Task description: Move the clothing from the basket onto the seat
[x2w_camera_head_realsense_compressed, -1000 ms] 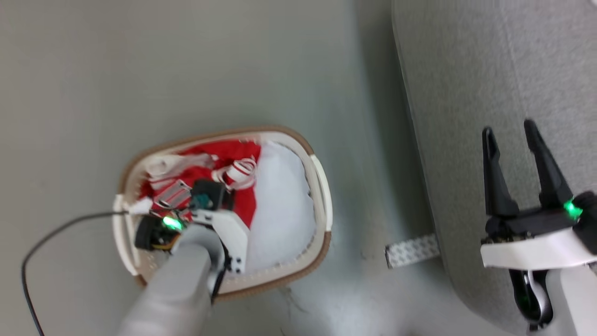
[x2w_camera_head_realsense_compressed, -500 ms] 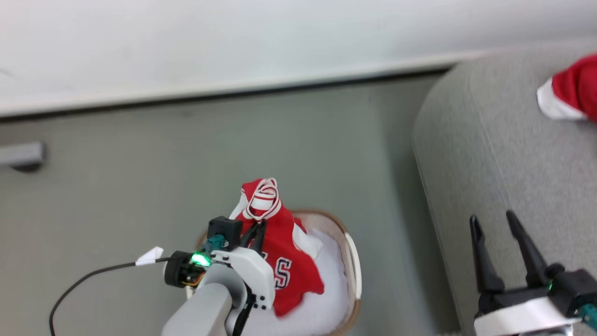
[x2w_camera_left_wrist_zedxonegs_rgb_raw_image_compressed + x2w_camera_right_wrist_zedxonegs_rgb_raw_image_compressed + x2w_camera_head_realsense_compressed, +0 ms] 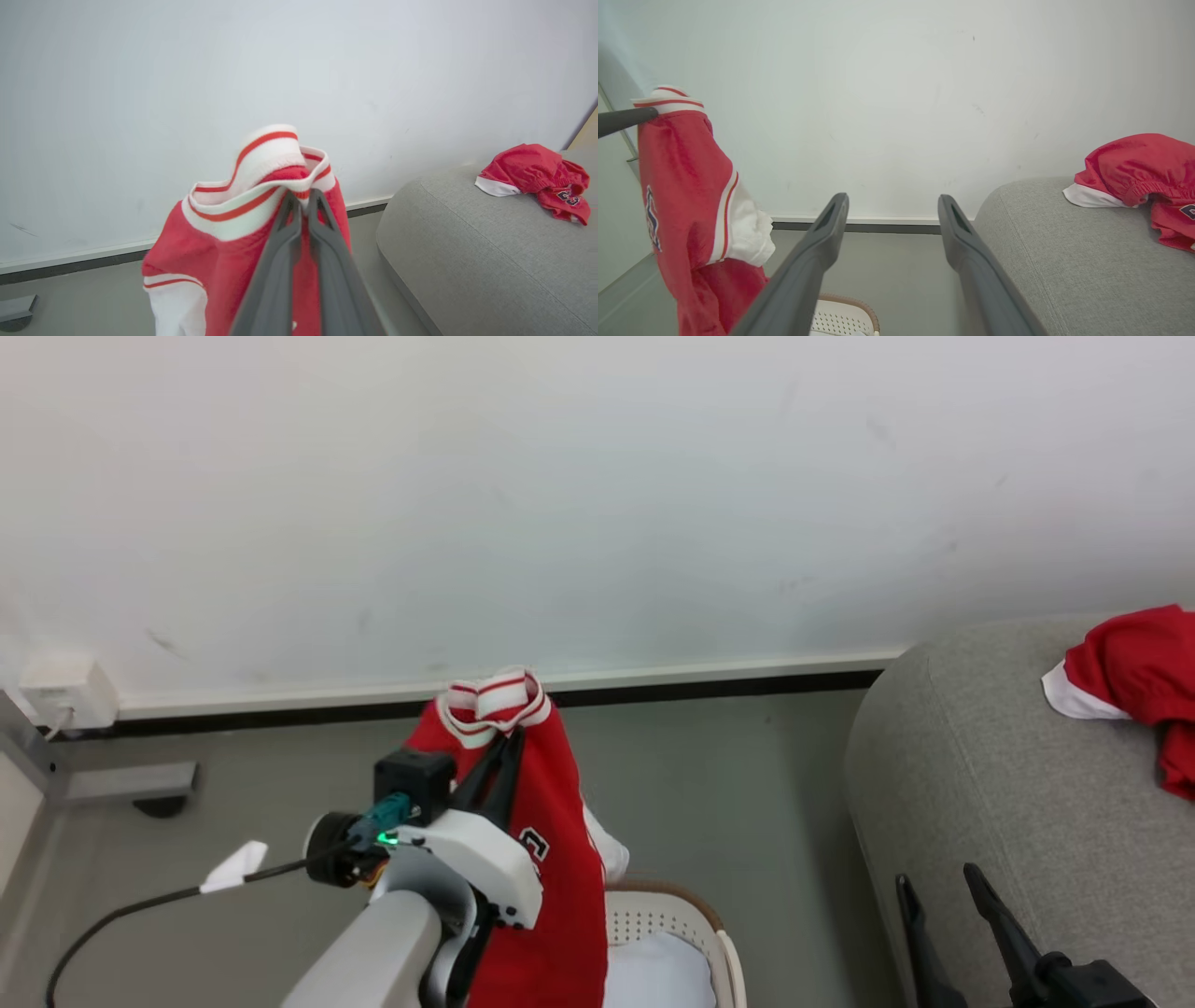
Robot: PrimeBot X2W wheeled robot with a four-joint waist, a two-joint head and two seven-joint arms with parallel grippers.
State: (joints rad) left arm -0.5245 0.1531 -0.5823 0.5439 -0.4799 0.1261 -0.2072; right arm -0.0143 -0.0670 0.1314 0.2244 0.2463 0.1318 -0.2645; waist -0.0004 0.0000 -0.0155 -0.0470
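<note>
My left gripper (image 3: 512, 735) is shut on the striped white-and-red collar of a red jersey (image 3: 560, 877), which hangs from it in the air above the basket (image 3: 714, 919). In the left wrist view the left gripper (image 3: 301, 193) pinches the collar trim of the jersey (image 3: 219, 242). Only the basket's holed wall and brown rim show at the bottom edge. Another red garment (image 3: 1134, 672) lies crumpled on the grey seat (image 3: 990, 784) at the right. My right gripper (image 3: 936, 879) stands open and empty at the seat's left edge, its fingers spread in the right wrist view (image 3: 893, 200).
A pale pad (image 3: 653, 975) lies inside the basket. A white wall with a dark baseboard runs behind. A wall socket (image 3: 65, 691) and a grey bracket (image 3: 121, 782) sit at the far left. A black cable (image 3: 140, 905) trails from my left wrist.
The head view has tilted up from the floor to the wall. My left gripper has risen out of the basket with the jersey, which now hangs free. The right gripper stays open.
</note>
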